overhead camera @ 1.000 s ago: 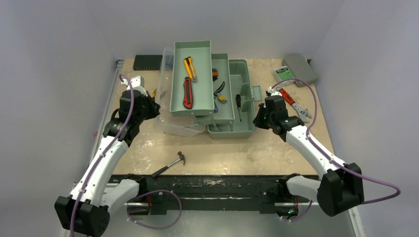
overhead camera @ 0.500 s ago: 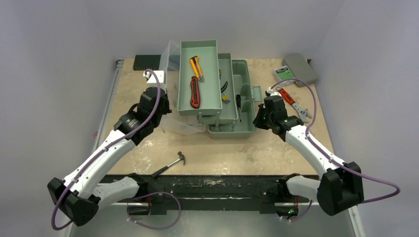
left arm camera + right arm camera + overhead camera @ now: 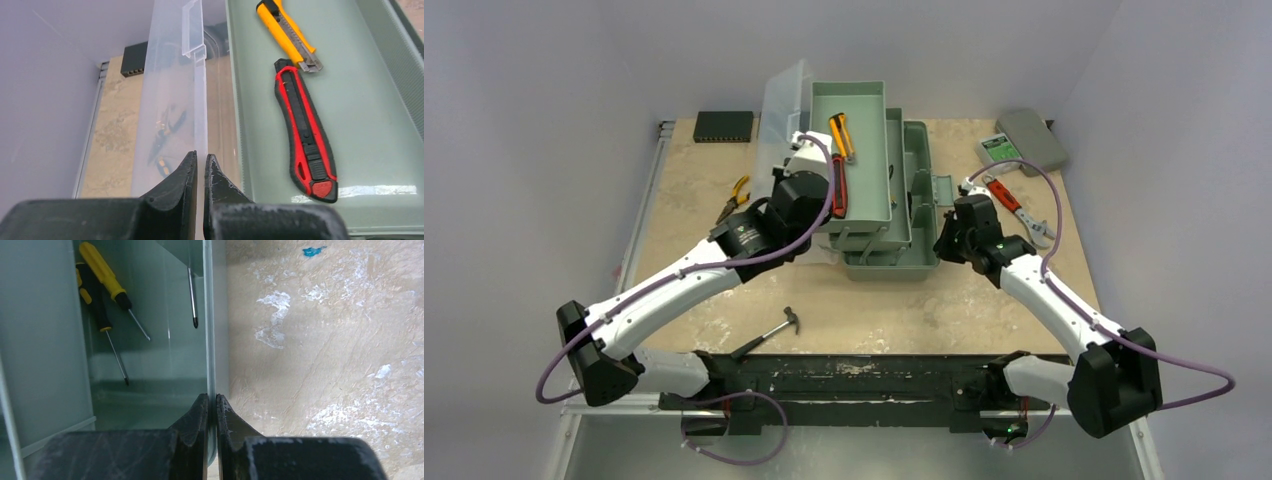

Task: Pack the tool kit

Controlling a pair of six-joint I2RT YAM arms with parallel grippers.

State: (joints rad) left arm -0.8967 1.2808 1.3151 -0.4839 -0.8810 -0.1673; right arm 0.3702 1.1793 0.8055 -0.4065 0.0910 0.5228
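The sage-green toolbox [image 3: 919, 185] stands open on the desk [image 3: 984, 300]. Its raised tray [image 3: 869, 150] holds a yellow knife [image 3: 841, 135] and a red knife [image 3: 838, 195]. The left pincer [image 3: 804, 140] meets the translucent lid [image 3: 782, 95] on the toolbox's left side. The right pincer [image 3: 942, 240] is at its right wall. A hammer [image 3: 764, 335] lies in front of the toolbox, and pliers [image 3: 732, 197] lie to its left.

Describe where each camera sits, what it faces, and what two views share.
Top external: above and behind, looking down on table and toolbox; both arms show.
Left wrist: looks along the left pincer, shut on the translucent lid.
Right wrist: looks along the right pincer, shut on the toolbox wall.
Shared: top and left wrist both show the red knife.
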